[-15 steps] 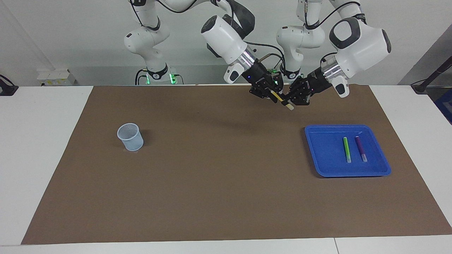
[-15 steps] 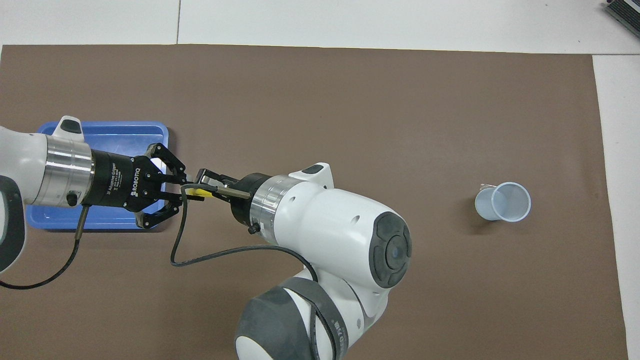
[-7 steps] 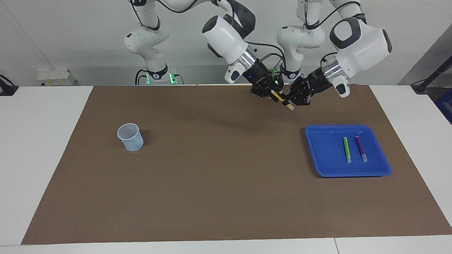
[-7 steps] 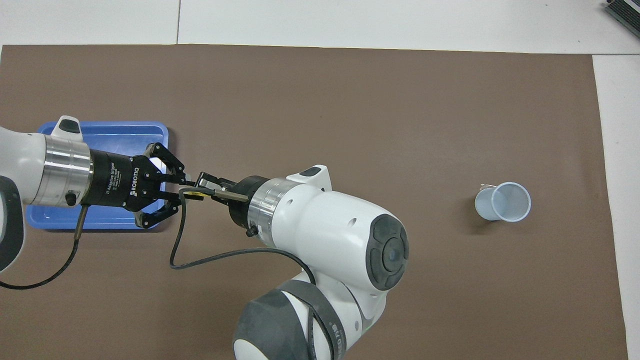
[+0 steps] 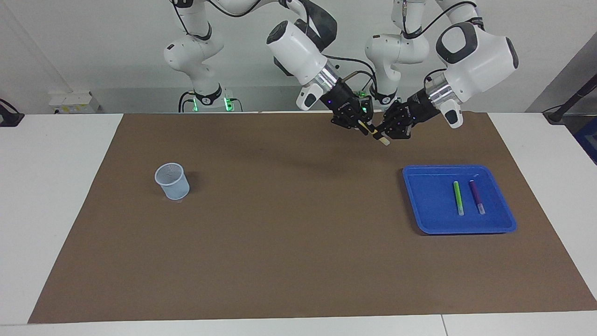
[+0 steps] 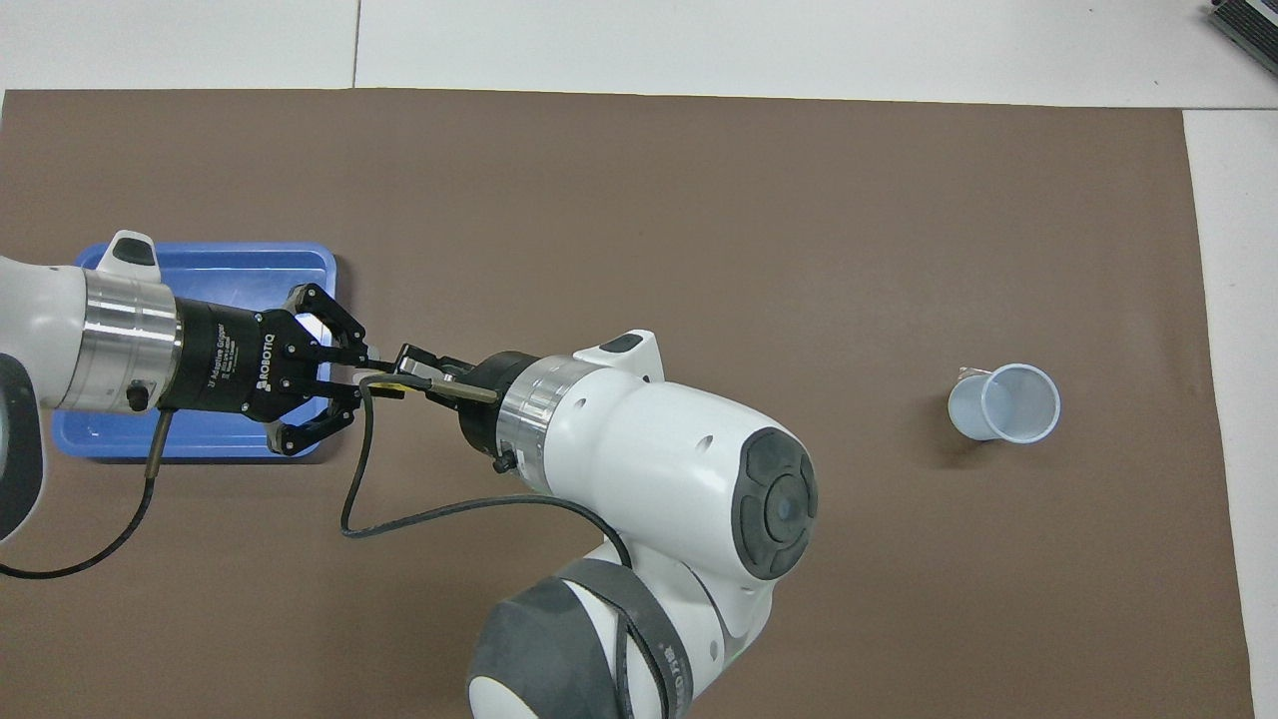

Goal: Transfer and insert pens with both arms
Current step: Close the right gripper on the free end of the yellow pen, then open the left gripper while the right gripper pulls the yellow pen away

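Yellow pen point(image 5: 376, 135) hangs in the air between the two end effectors, tilted, with its whitish cap at the lower end, over the brown mat point(image 5: 298, 242) that covers the worktop point(image 5: 56, 196), above the mat's middle strip and toward the left arm's end. Left end effector point(image 5: 383, 134), reaching in from the left arm's base, is clamped on the pen near its capped end, fingertips together on it while the outer links splay out to the sides. Right end effector point(image 5: 363, 126), which has reached across from the right arm's base, has closed on the pen's upper part, so both grip the same pen at once. In the overhead view the left end effector point(image 6: 351, 366) and the right end effector point(image 6: 409, 371) meet tip to tip, with only a sliver of the yellow pen point(image 6: 391, 380) showing between them, just beside the blue tray point(image 6: 250, 262). Blue tray point(image 5: 422, 196) lies on the mat toward the left arm's end; in it the green pen point(image 5: 458, 198) and the purple pen point(image 5: 476, 197) lie side by side, near each other but apart. A pale blue mesh cup point(image 5: 172, 180) stands upright on the mat toward the right arm's end, well apart from the tray.
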Available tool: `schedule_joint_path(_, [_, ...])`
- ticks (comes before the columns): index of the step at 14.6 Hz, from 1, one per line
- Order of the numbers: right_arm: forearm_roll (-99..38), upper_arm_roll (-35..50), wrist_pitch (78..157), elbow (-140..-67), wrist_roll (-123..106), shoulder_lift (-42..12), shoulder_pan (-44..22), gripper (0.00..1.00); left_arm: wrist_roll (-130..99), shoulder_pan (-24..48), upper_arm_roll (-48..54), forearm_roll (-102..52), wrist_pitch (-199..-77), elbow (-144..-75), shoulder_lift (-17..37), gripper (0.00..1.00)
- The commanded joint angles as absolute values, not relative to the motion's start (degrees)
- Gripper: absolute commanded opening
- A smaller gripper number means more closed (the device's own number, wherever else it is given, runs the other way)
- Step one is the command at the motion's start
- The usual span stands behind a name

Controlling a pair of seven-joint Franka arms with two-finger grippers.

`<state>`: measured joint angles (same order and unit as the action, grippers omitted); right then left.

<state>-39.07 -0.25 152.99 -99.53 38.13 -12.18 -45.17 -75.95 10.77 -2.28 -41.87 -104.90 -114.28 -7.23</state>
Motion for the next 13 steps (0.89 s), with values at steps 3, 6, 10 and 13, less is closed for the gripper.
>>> schedule_joint_path(3, [-38.14,0.18,152.84,-100.63,38.50,-10.90,-44.56,0.00,-76.82,11.69,-2.64,-42.80,-106.08,-116.28,-9.05,0.11])
schedule_joint_path(6, [-38.14,0.09,152.58,-100.63,38.06,-10.90,-44.30,0.00,-77.26,11.69,-2.64,-42.71,-108.11,-116.37,-9.93,0.61])
schedule_joint_path(10, [-38.06,-0.17,149.08,-101.16,31.22,-10.37,-42.54,0.00,-77.34,11.69,-2.72,-42.54,-107.75,-116.46,-10.20,0.61])
schedule_joint_path(13, [-37.97,-0.35,139.44,-101.34,23.06,-7.92,-37.64,0.00,-75.94,11.69,-2.72,-41.05,-107.40,-116.54,-10.20,0.60])
